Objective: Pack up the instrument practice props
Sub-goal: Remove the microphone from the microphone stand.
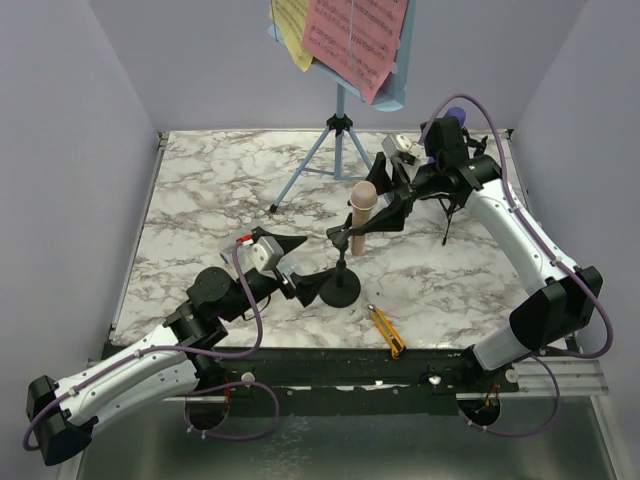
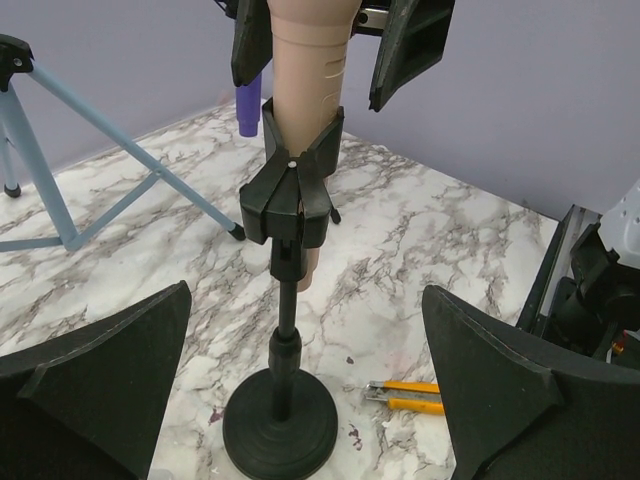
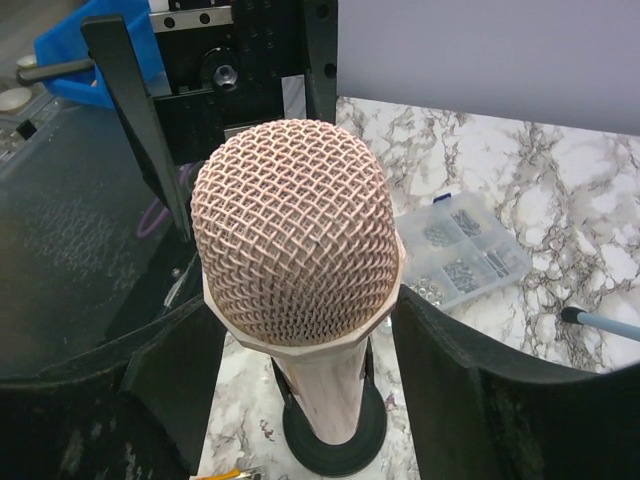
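The beige microphone (image 1: 362,205) stands upright near the middle of the marble table (image 1: 200,200), its tapered body seated in the clip of a black mic mount (image 2: 285,200). The mount's thin stem runs down to a round black base (image 2: 280,430).

The right gripper (image 1: 372,203) reaches in from the right at the level of the microphone's upper body. In the right wrist view the mesh head (image 3: 295,230) fills the space between its two black fingers (image 3: 450,370). From the left wrist view one finger sits close against the body, while a sliver of wall shows between the body and the other finger, so the jaws straddle the microphone without clamping it.

The left gripper (image 1: 300,268) hovers well above the table at the near left of the mount, spread wide and holding nothing. In the left wrist view its fingers (image 2: 100,380) frame the base and stem from either side without touching them.

At the back of the table stands the light-blue music rack (image 1: 395,95) on its tripod legs (image 1: 310,165). A pink sheet-music page (image 1: 355,35) lies on its face, and a yellow page (image 1: 293,25) is beside it on the left. The lower end of a purple microphone (image 2: 248,105) shows behind the beige one; what holds it I cannot tell.

A clear plastic box (image 3: 465,255) of small parts lies on the left of the table, and a yellow-and-black utility knife (image 1: 385,330) lies near the front edge, just right of the mount's base
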